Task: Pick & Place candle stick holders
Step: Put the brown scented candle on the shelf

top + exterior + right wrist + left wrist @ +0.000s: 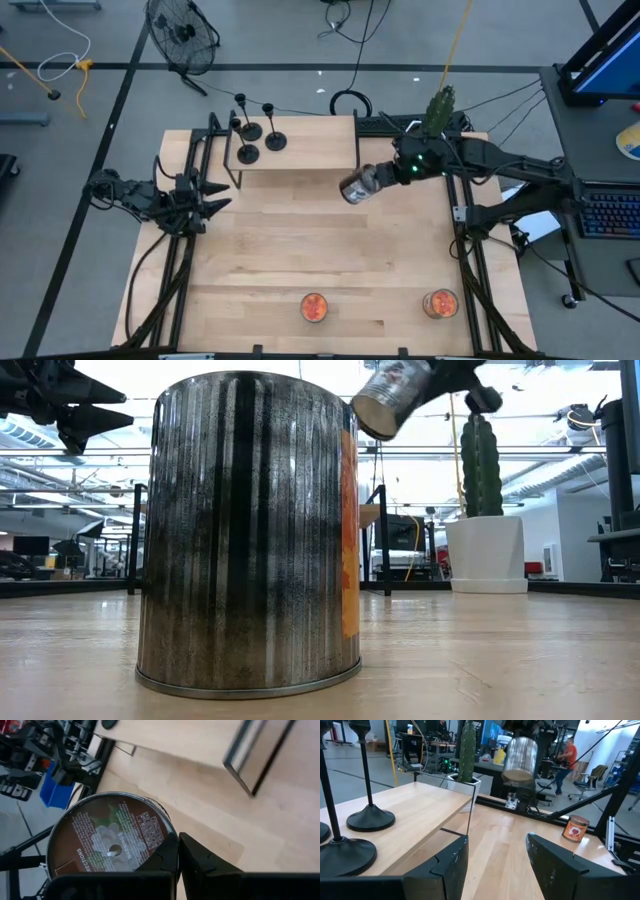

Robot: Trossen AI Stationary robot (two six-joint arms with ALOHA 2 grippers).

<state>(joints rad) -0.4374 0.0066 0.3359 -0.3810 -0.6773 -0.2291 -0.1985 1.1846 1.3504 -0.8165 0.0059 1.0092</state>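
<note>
Three black candle stick holders (258,140) stand by their round bases on a raised wooden shelf (310,150) at the far left; all three show at least partly in the left wrist view (370,815) (340,847). My left gripper (215,197) (497,855) waits open and level at the table's left side, near the shelf. My right gripper (385,176) (177,852) is high over the table's far right part, shut on a silvery ribbed glass jar (358,186) (395,395) (520,757). My right gripper pinches the silvery jar at the rim (167,837) of its round labelled end between its two fingers. One finger (160,862) lies over that round face and the other (202,862) stands outside the wall. The jar is lifted clear of the table and tilted.
Two orange-filled jars (314,307) (440,303) stand near the front edge; one (250,530) fills much of the low view. A cactus in a white pot (440,110) (485,520) stands at the far right. Black frame rails (470,250) run along both table sides.
</note>
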